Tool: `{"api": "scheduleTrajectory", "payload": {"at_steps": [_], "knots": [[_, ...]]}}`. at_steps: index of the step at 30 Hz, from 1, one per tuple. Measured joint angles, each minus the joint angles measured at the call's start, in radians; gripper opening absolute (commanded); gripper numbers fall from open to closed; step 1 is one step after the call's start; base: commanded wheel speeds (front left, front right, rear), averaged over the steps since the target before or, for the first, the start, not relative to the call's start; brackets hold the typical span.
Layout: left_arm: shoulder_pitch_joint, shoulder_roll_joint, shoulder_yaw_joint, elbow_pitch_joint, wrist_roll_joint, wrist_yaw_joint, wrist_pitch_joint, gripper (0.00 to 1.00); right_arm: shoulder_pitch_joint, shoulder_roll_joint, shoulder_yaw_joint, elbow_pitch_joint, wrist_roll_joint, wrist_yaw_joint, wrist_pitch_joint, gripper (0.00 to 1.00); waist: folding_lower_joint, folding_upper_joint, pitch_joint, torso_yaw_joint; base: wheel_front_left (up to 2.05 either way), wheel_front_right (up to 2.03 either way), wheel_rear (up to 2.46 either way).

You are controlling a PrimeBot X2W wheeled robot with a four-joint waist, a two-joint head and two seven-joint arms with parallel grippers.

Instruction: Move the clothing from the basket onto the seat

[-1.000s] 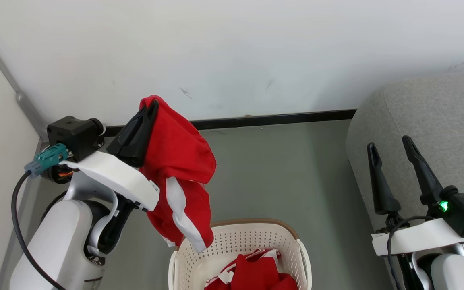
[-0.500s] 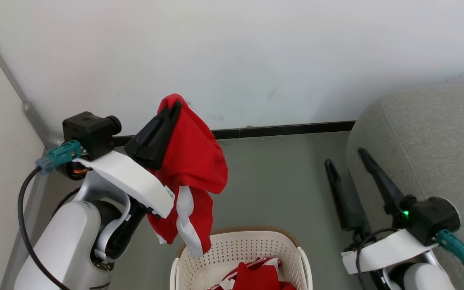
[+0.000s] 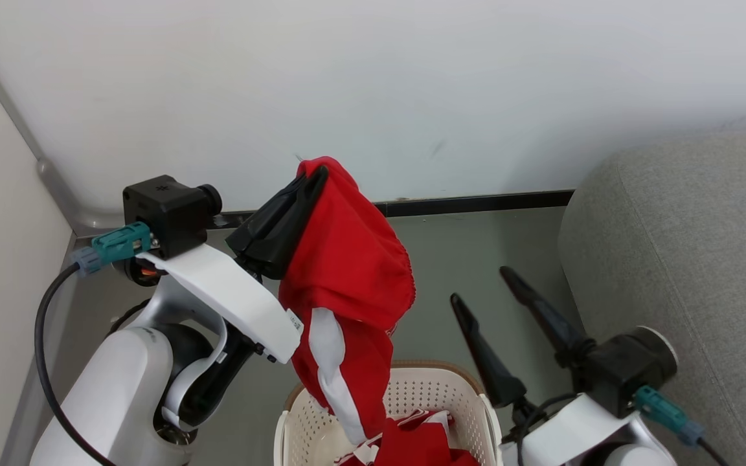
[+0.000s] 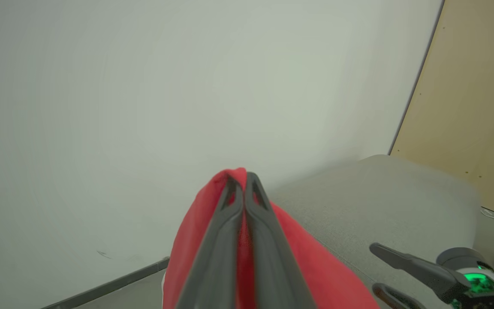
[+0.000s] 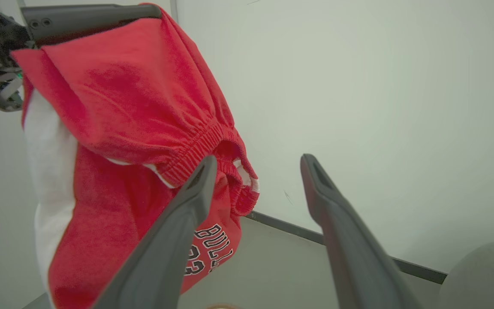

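Observation:
My left gripper (image 3: pixel 318 175) is shut on a red garment (image 3: pixel 347 272) with a white side stripe and an elastic waistband. The garment hangs above the cream basket (image 3: pixel 412 395), its lower end dangling inside the rim. More red and white clothing (image 3: pixel 418 443) lies in the basket. In the left wrist view the shut fingers (image 4: pixel 240 177) pinch the red cloth (image 4: pixel 315 274). My right gripper (image 3: pixel 480 285) stands open just right of the hanging garment, with nothing between its fingers. The right wrist view shows its fingers (image 5: pixel 259 159) spread in front of the lettered garment (image 5: pixel 135 98). The grey seat (image 3: pixel 684 246) is on the right.
A white wall (image 3: pixel 412 84) with a black skirting board (image 3: pixel 476 202) stands close behind. A grey pipe (image 3: pixel 56 181) runs down the left corner. Grey floor (image 3: pixel 476 246) lies between basket, wall and seat. A tan wooden panel (image 4: pixel 478 107) stands beyond the seat (image 4: pixel 380 201).
My left gripper has carried the red garment to the right, over the basket. My right gripper has swung left from in front of the seat to beside the garment, still open.

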Motion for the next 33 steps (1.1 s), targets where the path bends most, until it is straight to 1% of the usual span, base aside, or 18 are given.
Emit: {"api": "scheduleTrajectory", "payload": {"at_steps": [8, 18, 21, 28, 33], "knots": [[-0.004, 0.007, -0.008, -0.048, -0.016, -0.004, 0.039, 0.00, 0.002, -0.004, 0.099, -0.021, -0.028, 0.000, 0.054, 1.00, 0.0000, 0.0000, 0.012, 0.000, 0.00, 0.00, 0.00], [-0.024, 0.005, -0.028, -0.095, -0.034, -0.008, 0.079, 0.00, -0.003, -0.005, 0.119, -0.053, -0.053, 0.000, 0.084, 1.00, 0.0000, 0.0000, 0.035, -0.001, 0.00, 0.00, 0.00], [-0.025, 0.002, -0.031, -0.107, -0.040, -0.008, 0.088, 0.00, -0.008, -0.006, 0.125, -0.058, -0.056, 0.000, 0.085, 1.00, 0.0000, 0.0000, 0.043, -0.001, 0.00, 0.00, 0.00], [-0.026, -0.006, -0.043, -0.120, -0.059, -0.008, 0.107, 0.00, -0.031, -0.007, 0.133, -0.080, -0.108, 0.000, 0.085, 1.00, 0.0000, 0.0000, 0.053, 0.000, 0.00, 0.00, 0.00], [-0.026, -0.011, -0.057, -0.129, -0.079, -0.010, 0.122, 0.00, -0.034, -0.007, 0.137, -0.084, -0.114, 0.000, 0.085, 1.00, 0.0000, 0.0000, 0.053, 0.000, 0.00, 0.00, 0.00]]}}
